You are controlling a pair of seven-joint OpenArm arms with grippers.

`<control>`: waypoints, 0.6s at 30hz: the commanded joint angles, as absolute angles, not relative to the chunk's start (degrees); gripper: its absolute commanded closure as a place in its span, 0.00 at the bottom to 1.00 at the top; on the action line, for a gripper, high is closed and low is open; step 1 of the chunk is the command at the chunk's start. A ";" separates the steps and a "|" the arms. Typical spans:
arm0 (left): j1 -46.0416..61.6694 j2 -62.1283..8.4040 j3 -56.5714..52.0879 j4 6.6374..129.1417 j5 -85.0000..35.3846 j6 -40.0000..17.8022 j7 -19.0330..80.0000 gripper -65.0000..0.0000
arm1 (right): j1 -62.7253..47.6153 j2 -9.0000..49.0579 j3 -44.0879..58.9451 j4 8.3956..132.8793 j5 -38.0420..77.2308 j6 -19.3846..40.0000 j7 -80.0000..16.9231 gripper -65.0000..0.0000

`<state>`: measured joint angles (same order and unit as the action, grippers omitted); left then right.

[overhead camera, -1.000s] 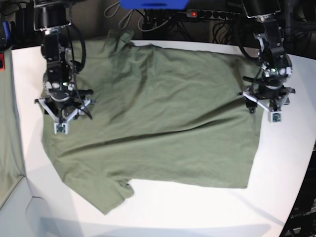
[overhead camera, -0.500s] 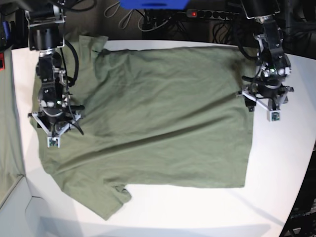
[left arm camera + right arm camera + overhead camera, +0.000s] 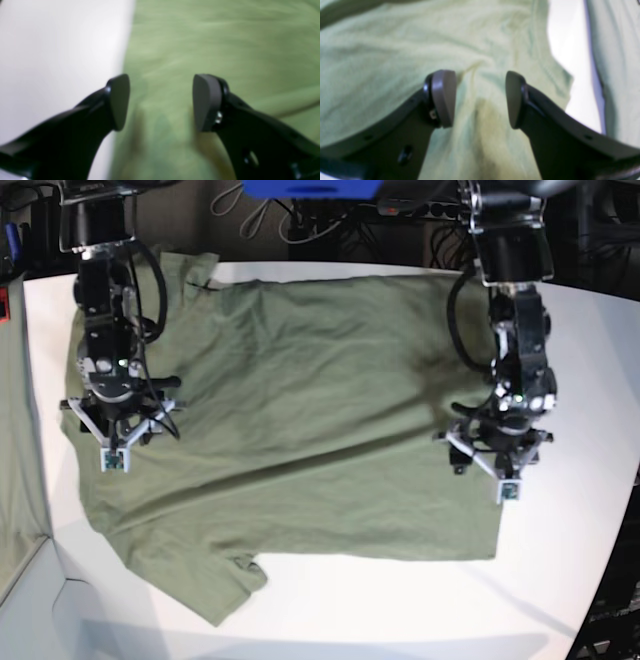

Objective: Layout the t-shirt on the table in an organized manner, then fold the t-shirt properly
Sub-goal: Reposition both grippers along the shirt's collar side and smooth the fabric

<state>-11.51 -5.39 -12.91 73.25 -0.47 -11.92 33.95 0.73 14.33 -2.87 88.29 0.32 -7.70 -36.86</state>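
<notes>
Both jaws spread above olive t-shirt [image 3: 300, 400], spread flat, faintly wrinkled, on white table [image 3: 560, 580]

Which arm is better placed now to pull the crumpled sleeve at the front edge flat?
The right gripper, probably: it hovers open over the t-shirt on that sleeve's side. The left gripper is open near the hem, far from it.

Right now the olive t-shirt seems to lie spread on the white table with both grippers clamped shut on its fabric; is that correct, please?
Not quite. The t-shirt does lie spread on the table, but both wrist views show the left gripper and right gripper with jaws apart, open over the cloth rather than clamped shut.
</notes>
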 commanded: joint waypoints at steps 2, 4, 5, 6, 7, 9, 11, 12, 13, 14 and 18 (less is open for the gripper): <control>-16.75 -5.85 -10.15 67.03 -0.75 -11.38 32.48 0.41 | 0.84 14.37 -2.42 89.63 -0.40 -8.13 -35.38 0.50; -19.82 -5.93 -9.45 60.53 -0.66 -11.38 32.40 0.41 | -0.31 14.46 -2.42 90.77 -0.40 -8.13 -35.38 0.50; -21.14 -5.93 -9.45 57.54 -0.57 -11.38 32.31 0.41 | -0.75 14.55 -2.42 91.30 -0.40 -8.13 -35.38 0.50; -22.29 -6.11 -9.71 54.90 -0.57 -11.38 32.04 0.41 | -1.01 14.55 -2.42 91.74 -0.40 -8.13 -35.38 0.50; -23.16 -6.29 -9.71 52.62 -0.66 -11.38 30.99 0.41 | -1.10 14.55 -2.33 92.00 -0.40 -8.13 -35.38 0.50; -24.48 -7.25 -9.71 47.78 -0.48 -11.38 25.89 0.41 | -1.80 14.55 -0.66 92.88 -0.40 -8.13 -35.38 0.50; -25.01 -8.48 -9.36 42.86 -0.48 -11.30 20.09 0.41 | -2.33 14.37 1.54 93.58 -0.40 -8.13 -35.38 0.50; -25.19 -8.92 -9.36 40.66 -0.48 -11.21 17.54 0.41 | -2.42 14.37 2.24 93.93 -0.40 -8.13 -35.38 0.50; -25.80 -8.92 -9.36 38.55 -0.48 -11.21 15.25 0.41 | -2.59 14.46 2.95 94.02 -0.40 -8.13 -35.38 0.50; -26.59 -9.01 -9.45 36.18 -0.48 -11.21 13.14 0.41 | -2.95 14.55 3.47 94.02 -0.40 -8.13 -35.38 0.50; -29.93 -10.24 -9.27 28.09 -0.48 -11.21 6.99 0.41 | -3.82 14.55 5.05 94.02 -0.40 -8.13 -35.38 0.50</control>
